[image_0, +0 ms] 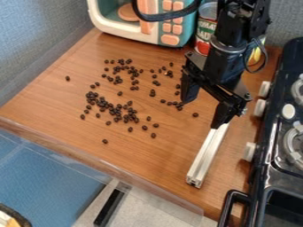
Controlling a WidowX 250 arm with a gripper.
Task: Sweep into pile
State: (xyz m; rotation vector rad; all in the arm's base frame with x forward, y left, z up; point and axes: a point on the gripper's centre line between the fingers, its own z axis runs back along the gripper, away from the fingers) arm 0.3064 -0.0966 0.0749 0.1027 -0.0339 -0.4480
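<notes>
At the near left corner sits part of a dark-rimmed round thing (13, 216) with something pale and yellowish in it, and at the near right a black handle (232, 205) juts from the black stove (277, 177). A clear strip (112, 169) runs along the front edge of the wooden desk (139, 157). Farther in, a silvery bar (207, 156) lies on the right part of the desk, near the stove, slanting away toward the arm. The end effector (203, 113) is low over the right side, its two fingers spread apart with a gap between; the bar's far end meets the tip of the right-hand one in the view, though whether they touch I cannot tell. Left of it, the dark beans (110, 107) are scattered across the middle of the desk, a thick cluster nearer the front and looser ones behind, with a few lying singly. At the back stand a teal and white toy microwave (102, 18) with peach buttons, and just beside it a can (204, 33), partly behind the arm.
</notes>
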